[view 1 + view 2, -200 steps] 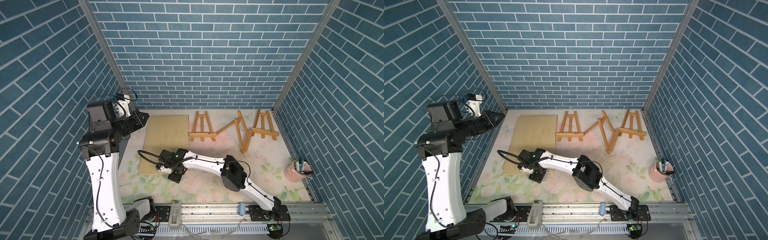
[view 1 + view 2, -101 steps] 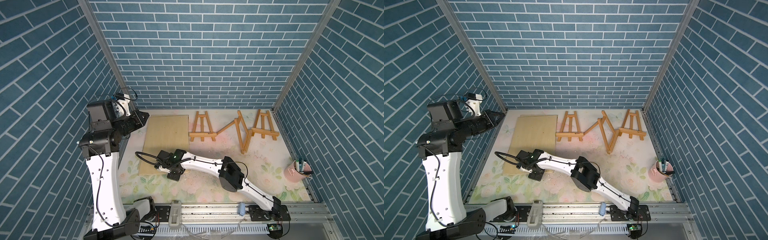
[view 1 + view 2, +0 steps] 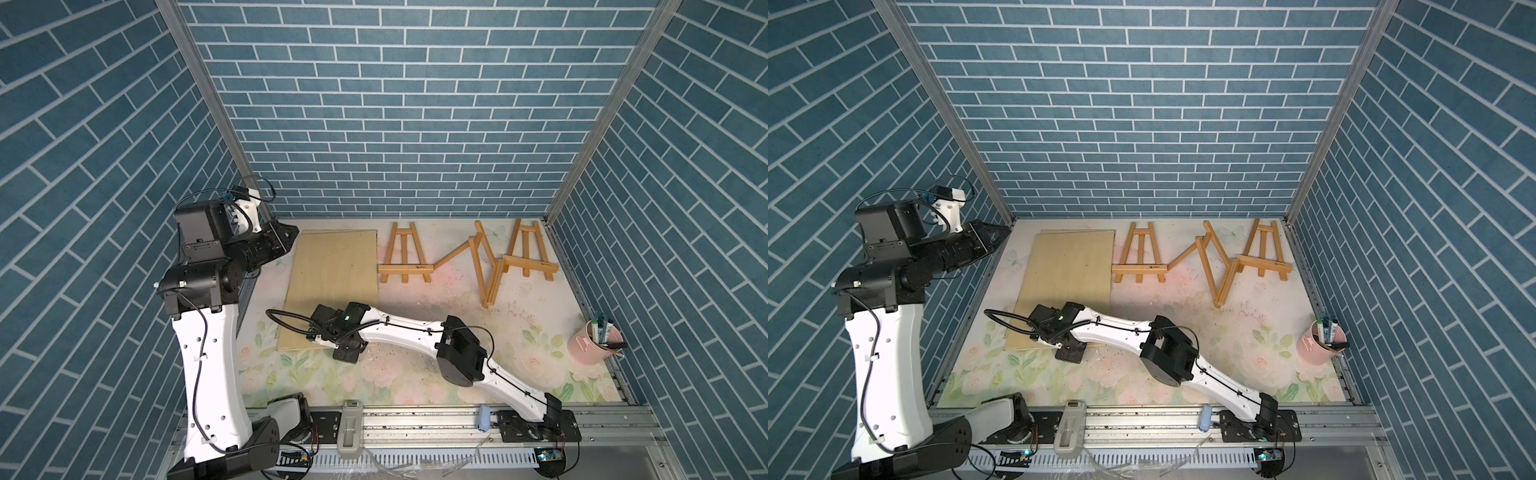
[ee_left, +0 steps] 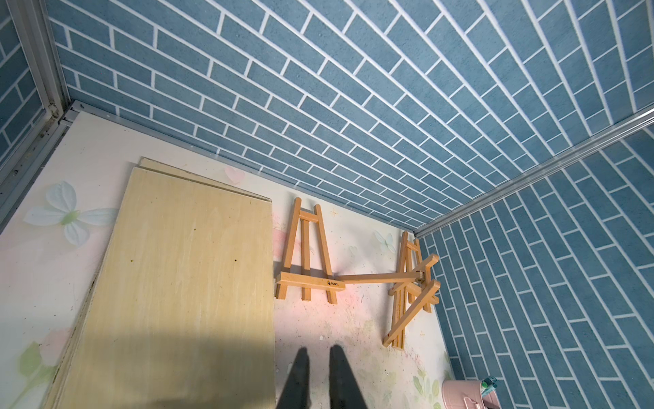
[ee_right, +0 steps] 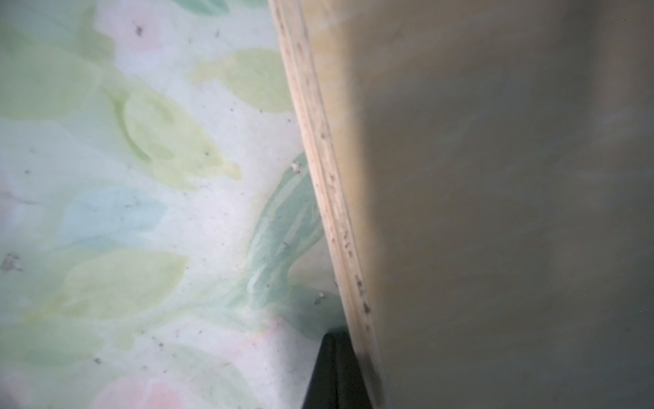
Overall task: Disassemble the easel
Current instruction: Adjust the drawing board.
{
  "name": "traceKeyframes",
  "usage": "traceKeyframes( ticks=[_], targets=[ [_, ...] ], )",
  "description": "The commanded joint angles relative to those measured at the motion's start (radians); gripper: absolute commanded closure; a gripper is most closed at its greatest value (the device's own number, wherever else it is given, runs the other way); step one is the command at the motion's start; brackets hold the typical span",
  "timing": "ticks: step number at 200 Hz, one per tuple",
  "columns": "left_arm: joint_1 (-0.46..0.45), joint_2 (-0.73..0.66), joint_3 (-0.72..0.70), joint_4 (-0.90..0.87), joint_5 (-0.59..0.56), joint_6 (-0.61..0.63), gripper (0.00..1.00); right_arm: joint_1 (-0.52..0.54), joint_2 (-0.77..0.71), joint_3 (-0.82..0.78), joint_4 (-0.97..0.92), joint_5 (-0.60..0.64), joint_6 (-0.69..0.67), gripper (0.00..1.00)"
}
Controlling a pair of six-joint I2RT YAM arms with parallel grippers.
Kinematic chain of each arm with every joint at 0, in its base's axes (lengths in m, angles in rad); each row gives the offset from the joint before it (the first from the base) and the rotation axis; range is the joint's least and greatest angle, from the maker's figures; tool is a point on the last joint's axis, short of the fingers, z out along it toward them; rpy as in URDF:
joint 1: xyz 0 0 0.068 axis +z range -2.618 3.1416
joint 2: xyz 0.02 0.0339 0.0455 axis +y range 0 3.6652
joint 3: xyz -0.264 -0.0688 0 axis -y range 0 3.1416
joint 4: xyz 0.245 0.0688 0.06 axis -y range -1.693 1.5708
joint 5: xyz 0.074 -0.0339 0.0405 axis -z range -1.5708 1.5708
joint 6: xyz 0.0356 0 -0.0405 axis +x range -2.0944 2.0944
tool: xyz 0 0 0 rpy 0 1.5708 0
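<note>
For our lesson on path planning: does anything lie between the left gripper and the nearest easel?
Only the wooden board, lying flat on the table between the raised left gripper and the nearest easel. Nothing upright stands there, so the gripper could likely pass above it.

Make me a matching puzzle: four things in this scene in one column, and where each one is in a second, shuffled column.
Things:
1. wooden board
2. pink cup
3. easels
4. left gripper

Places:
A. along the back wall
B. raised off the table, near the left wall
C. flat on the table's left half
D. by the right wall, holding markers

Pairs: 1-C, 2-D, 3-A, 4-B
</note>
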Motion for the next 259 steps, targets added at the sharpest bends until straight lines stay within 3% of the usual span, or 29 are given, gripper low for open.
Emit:
traceKeyframes(
  ticks=[1, 259],
  targets=[
    [-0.004, -0.006, -0.009, -0.015, 0.003, 0.016, 0.86, -0.02, 0.056, 0.016, 0.021, 0.064, -0.037, 0.99],
    [-0.004, -0.023, -0.011, -0.042, 0.0, 0.022, 0.85, -0.065, 0.095, 0.073, 0.062, 0.126, -0.053, 0.99]
  ],
)
